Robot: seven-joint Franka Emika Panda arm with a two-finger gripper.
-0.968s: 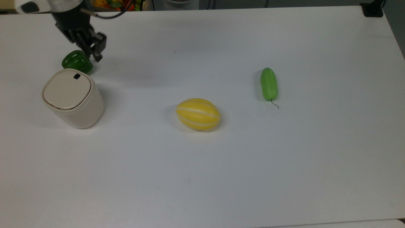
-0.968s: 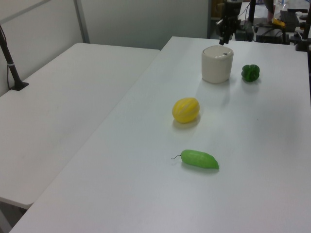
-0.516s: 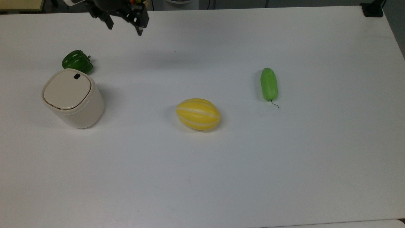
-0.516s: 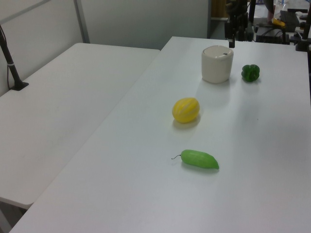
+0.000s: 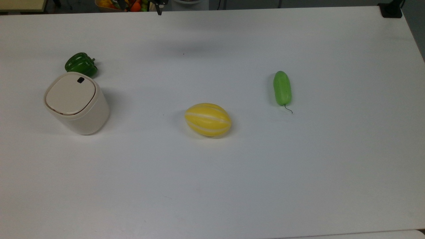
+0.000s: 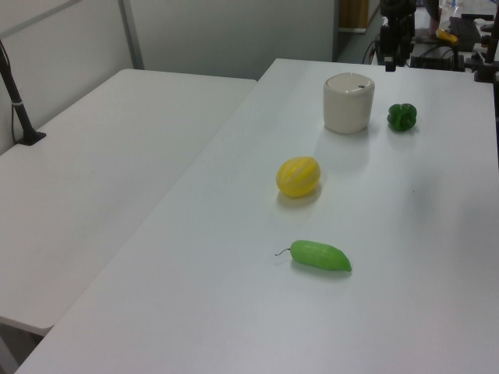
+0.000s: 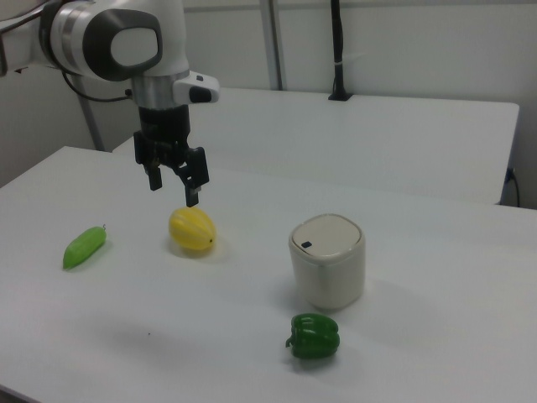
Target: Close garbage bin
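Well apart: shut-lidded garbage bin [image 7: 327,260] on table, empty spread fingers [image 7: 174,186] aloft

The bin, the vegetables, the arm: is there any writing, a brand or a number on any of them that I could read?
None: no word, brand, number or sign can be read.
Bin: plain cream, with a small dark button on the lid, no lettering.
Arm: white and grey shell, no legible label.
Pepper, melon, cucumber: unmarked.

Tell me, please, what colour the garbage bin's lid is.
Cream-beige, matching the garbage bin; clearest in the top view.
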